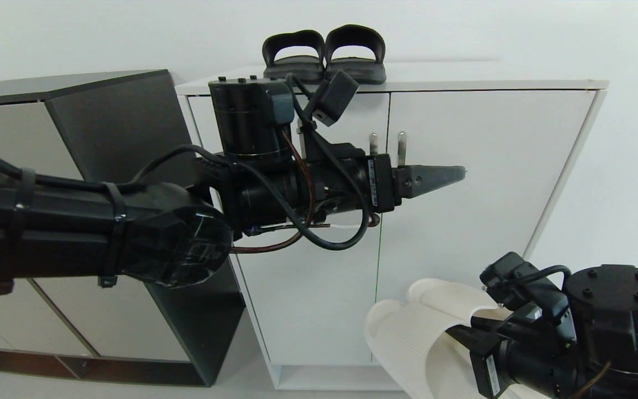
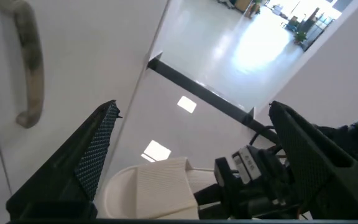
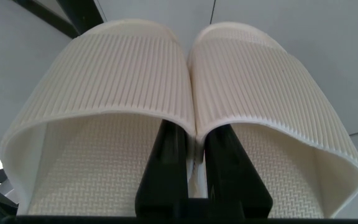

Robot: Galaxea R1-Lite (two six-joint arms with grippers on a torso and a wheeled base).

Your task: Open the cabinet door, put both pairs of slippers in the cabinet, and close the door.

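- The white slippers (image 1: pixel 418 327) had ribbed, rounded straps and diamond-patterned footbeds. They hung low in front of the right door of the white cabinet (image 1: pixel 490 166).
- The right gripper (image 3: pixel 194 140) held them with one black finger inside each slipper, pinching the two touching inner walls together.
- The left gripper (image 1: pixel 454 173) sat level before the closed doors, just beside two curved metal handles (image 1: pixel 401 145). Its fingers (image 2: pixel 92 149), wedge-shaped with textured pads, stood wide apart and held nothing.
- The black slippers (image 1: pixel 324 55), smooth and moulded, stood side by side on the flat cabinet top.
- The head view showed the left gripper as a single wedge. The left wrist view showed the gap between its fingers and a glossy floor (image 2: pixel 229 56).
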